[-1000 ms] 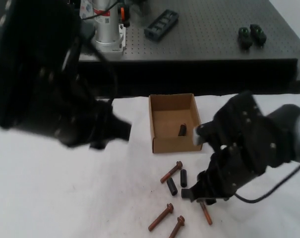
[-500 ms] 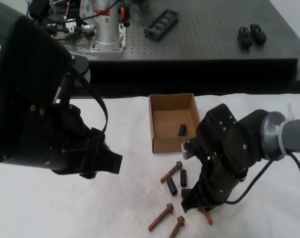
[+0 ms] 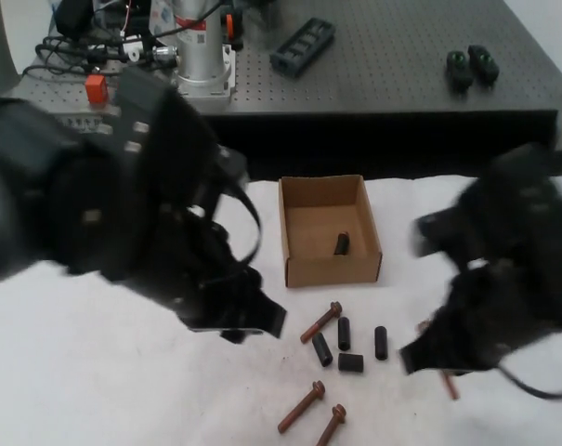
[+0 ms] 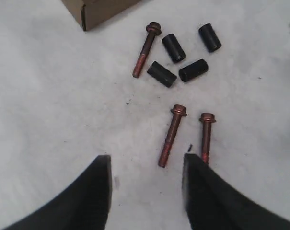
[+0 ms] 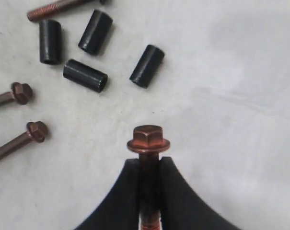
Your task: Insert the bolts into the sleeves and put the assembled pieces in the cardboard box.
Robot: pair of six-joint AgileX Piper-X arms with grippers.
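The right claw (image 5: pixel 148 165) pinched a copper-coloured hex-head bolt (image 5: pixel 148 143) by its shank, with the head jutting past the fingertips above the white desk (image 5: pixel 240 96). Four short black cylindrical sleeves (image 5: pixel 146 65) lay loose beyond the bolt's head, not touching it. The left claw (image 4: pixel 145 163) hung spread, two more copper bolts (image 4: pixel 172 135) lying just ahead of it. The open brown cardboard box (image 3: pixel 332 269) held one dark piece (image 3: pixel 341 244).

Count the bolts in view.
4 bolts: one beside the sleeves near the cardboard box, two side by side nearer the left gripper, one in the right gripper. The box's dark piece may hide another.
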